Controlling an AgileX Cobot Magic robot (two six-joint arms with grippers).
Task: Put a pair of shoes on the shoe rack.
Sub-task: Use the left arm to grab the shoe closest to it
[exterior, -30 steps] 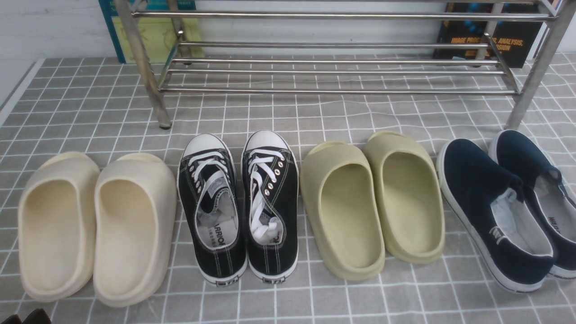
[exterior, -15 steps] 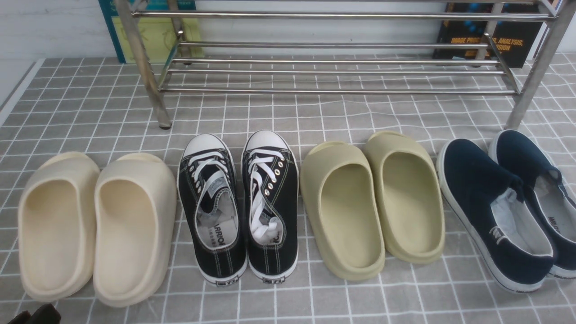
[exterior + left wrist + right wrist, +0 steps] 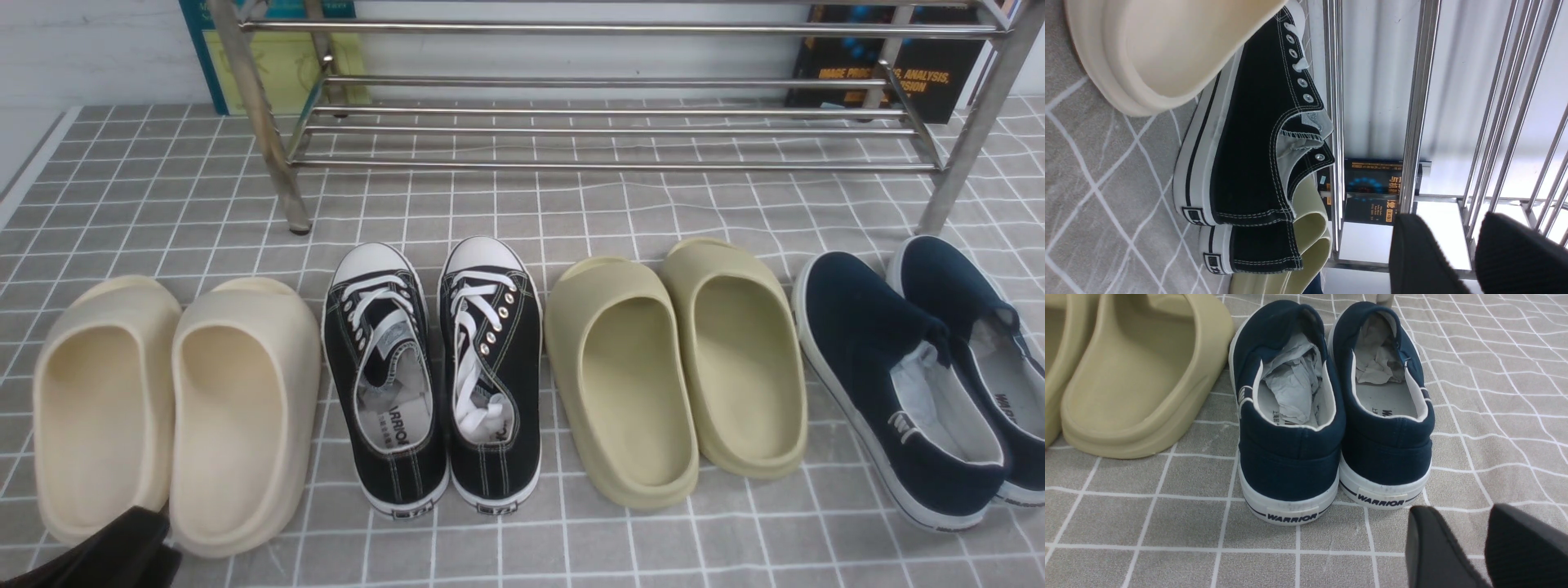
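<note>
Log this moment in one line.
left hand: open, empty | right hand: open, empty | black sneakers: on floor, unplaced

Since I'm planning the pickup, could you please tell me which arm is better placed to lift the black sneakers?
Probably the left: its gripper is open near the black sneakers, while the right gripper is by the navy slip-ons.

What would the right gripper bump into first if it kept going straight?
Probably the heel of a navy slip-on, just ahead of the right gripper, though its height is unclear and it might pass beside.
</note>
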